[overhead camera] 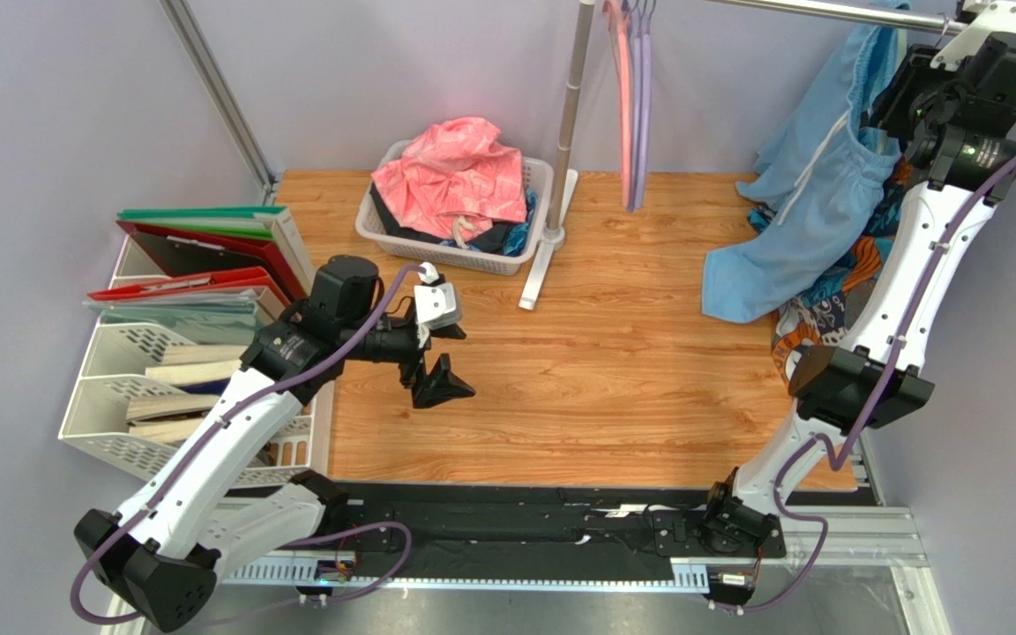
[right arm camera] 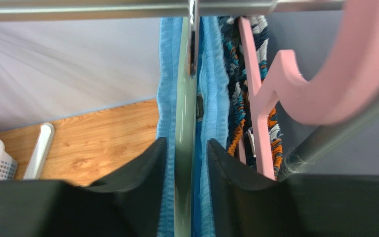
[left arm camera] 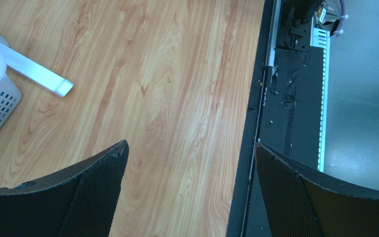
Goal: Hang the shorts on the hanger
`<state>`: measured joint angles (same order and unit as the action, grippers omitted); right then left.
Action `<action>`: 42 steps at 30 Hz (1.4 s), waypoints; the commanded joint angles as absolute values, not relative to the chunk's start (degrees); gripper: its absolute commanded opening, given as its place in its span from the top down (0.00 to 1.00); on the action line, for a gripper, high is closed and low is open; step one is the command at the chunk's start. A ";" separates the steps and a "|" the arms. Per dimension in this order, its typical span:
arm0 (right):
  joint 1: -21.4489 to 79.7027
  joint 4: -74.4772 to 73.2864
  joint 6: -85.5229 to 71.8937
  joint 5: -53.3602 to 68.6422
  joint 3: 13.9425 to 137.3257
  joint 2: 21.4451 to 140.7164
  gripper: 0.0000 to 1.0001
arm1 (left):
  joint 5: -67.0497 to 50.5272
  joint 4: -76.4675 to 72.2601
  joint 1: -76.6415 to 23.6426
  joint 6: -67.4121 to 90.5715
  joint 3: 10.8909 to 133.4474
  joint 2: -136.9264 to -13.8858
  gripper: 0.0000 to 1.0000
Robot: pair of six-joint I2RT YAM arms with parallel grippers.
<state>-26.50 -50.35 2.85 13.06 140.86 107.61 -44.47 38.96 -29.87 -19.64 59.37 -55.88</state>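
The light blue shorts [overhead camera: 805, 199] hang at the far right under the metal rail [overhead camera: 831, 13], their lower part spread on the wooden table. In the right wrist view the mint-green hanger [right arm camera: 185, 98] runs between two folds of the shorts' waistband [right arm camera: 213, 98], its hook up at the rail. My right gripper [right arm camera: 186, 144] is opening around waistband and hanger together, high at the rail [overhead camera: 918, 99]. My left gripper [overhead camera: 441, 377] is open and empty, well above bare table at mid-left [left arm camera: 189, 148].
A white basket [overhead camera: 527, 245] holds a pink cloth [overhead camera: 454, 172] at the back. The rack's pole [overhead camera: 569, 119] and foot [overhead camera: 536, 278] stand mid-table with pink and lilac hangers [overhead camera: 633, 106]. A patterned garment [overhead camera: 825, 311] hangs beside the shorts. File trays [overhead camera: 169, 384] stand at left.
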 commanded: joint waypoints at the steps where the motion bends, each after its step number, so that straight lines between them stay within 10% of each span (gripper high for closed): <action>1: -26.81 -45.62 3.34 12.92 140.28 100.11 0.50 | -44.91 39.20 -29.79 -19.60 59.33 -54.67 0.01; 11: -26.89 -44.82 5.89 8.53 136.76 90.62 0.16 | -44.04 39.11 -29.71 -17.41 60.03 -53.97 0.01; 21: -23.12 -55.36 5.10 26.17 134.92 83.94 0.10 | -38.05 45.25 -27.61 -8.71 69.68 -61.25 0.01; 30: -10.91 -53.09 3.16 29.53 100.05 69.90 0.10 | -42.19 57.65 -15.30 -10.01 83.14 -70.66 0.01; 42: -4.57 -54.49 13.78 31.29 64.62 52.83 0.07 | -34.01 58.53 -13.80 -14.41 72.44 -64.34 0.01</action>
<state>-5.17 -54.33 8.01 30.11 69.52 57.52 -36.97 56.82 -14.11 -11.55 75.83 -67.05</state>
